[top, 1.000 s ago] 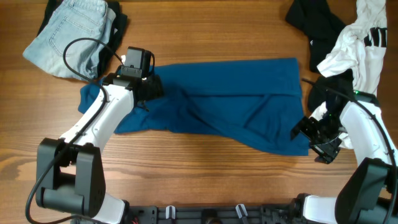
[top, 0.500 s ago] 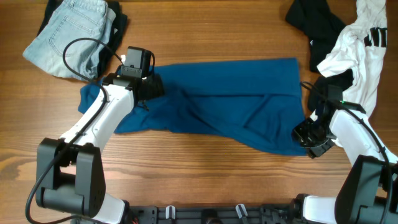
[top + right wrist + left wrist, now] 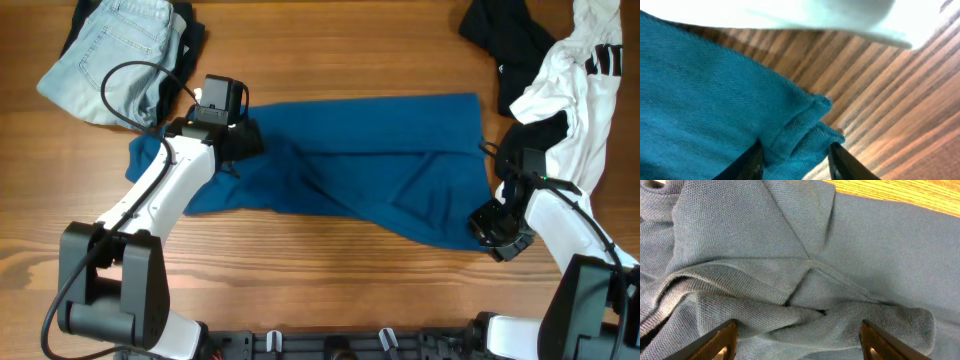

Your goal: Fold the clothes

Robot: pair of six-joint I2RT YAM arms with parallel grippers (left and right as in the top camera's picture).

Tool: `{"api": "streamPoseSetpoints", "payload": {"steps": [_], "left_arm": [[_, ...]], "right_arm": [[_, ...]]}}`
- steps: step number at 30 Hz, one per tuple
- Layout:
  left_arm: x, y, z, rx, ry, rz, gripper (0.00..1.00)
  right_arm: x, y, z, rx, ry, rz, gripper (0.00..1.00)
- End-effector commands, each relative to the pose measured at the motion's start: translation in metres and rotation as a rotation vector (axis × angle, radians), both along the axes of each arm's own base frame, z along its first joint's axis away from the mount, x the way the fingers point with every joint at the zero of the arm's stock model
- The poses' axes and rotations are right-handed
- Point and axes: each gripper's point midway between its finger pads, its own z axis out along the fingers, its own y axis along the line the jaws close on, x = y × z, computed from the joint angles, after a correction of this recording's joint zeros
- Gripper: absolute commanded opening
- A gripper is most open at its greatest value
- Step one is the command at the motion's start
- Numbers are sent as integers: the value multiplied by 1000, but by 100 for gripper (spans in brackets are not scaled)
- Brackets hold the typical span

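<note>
The clothes' main piece, a deep-blue shirt [image 3: 370, 160], lies spread flat but creased across the middle of the wooden table. My left gripper [image 3: 243, 140] hovers over the shirt's upper left part. In the left wrist view it [image 3: 797, 326] stands open, its fingers [image 3: 722, 340] wide apart over rumpled folds of the shirt [image 3: 805, 280]. My right gripper [image 3: 488, 228] sits at the shirt's lower right corner. In the right wrist view it [image 3: 795, 147] is closing on that bunched corner [image 3: 805, 130], which fills the gap between the fingers.
Light-blue jeans [image 3: 110, 55] lie on a black garment [image 3: 195, 35] at the back left. Another black garment [image 3: 505, 35] and a white one with black marks [image 3: 580, 70] are piled at the back right, close to my right arm. Bare wood [image 3: 300, 260] runs along the front.
My right gripper came down onto the shirt's lower right corner and is closing on it. The left arm and the shirt's lay have stayed the same.
</note>
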Motion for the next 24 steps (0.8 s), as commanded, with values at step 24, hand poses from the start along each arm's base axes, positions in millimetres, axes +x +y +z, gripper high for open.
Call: {"api": "streamPoseSetpoints", "payload": {"steps": [24], "left_arm": [[4,7,-6,-5,15,22,78]], "right_arm": [[112,-12,94,-31,-294,308,4]]}}
